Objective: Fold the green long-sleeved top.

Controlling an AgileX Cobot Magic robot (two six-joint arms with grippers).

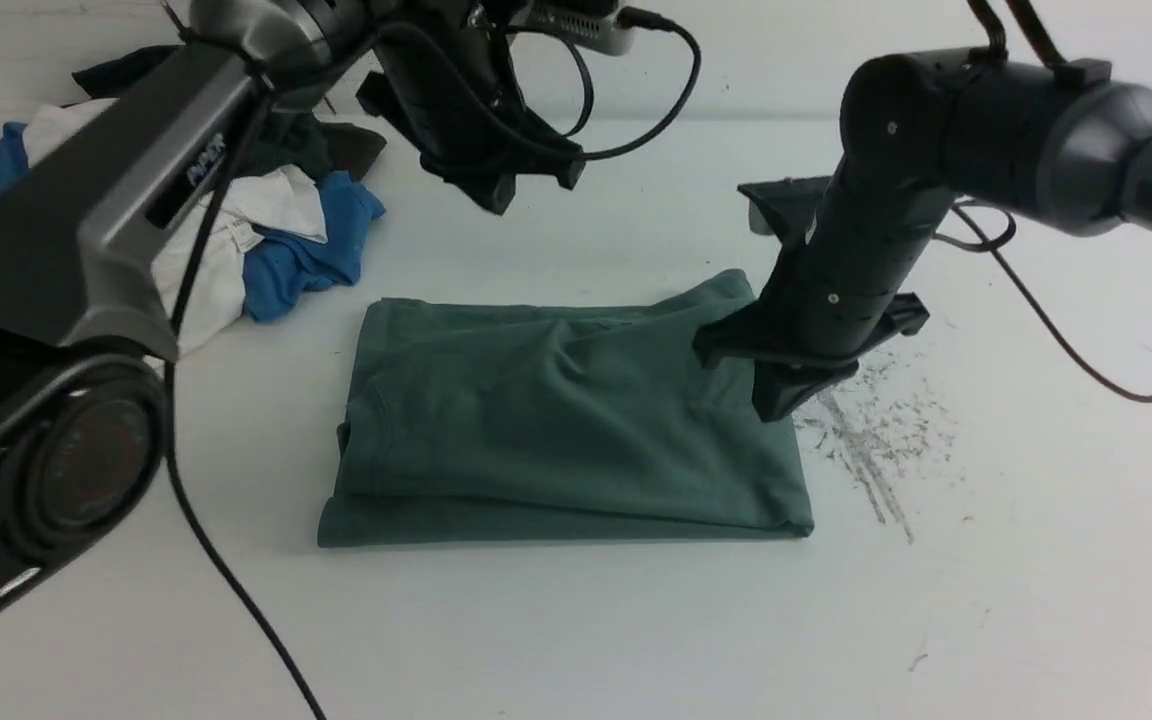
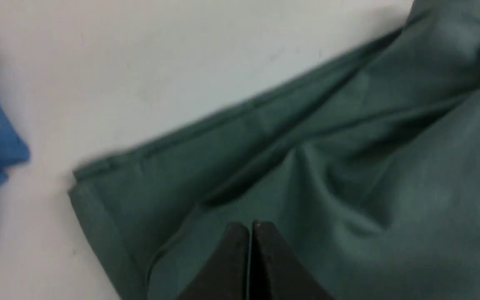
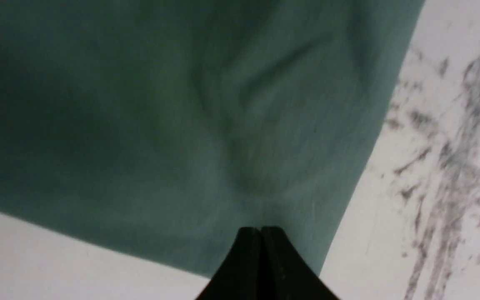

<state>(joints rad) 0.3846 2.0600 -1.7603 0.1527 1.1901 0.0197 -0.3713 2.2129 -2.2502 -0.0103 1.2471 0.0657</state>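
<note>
Green top (image 1: 556, 420) lies folded into a rectangle mid-worktop (image 1: 1036, 600). Right jaws (image 1: 781, 400) are closed, tips raised above cloth near its right edge; left jaws (image 1: 501, 195) closed, raised behind it. Next, press creases flat, square the edges

We see a white table (image 1: 586, 640). A green top (image 1: 556, 420), folded into a rectangle, lies at its middle. A heap of blue, white and dark clothes (image 1: 266, 220) sits far left. Grey scuff marks (image 1: 871, 435) lie just right of the top.
</note>
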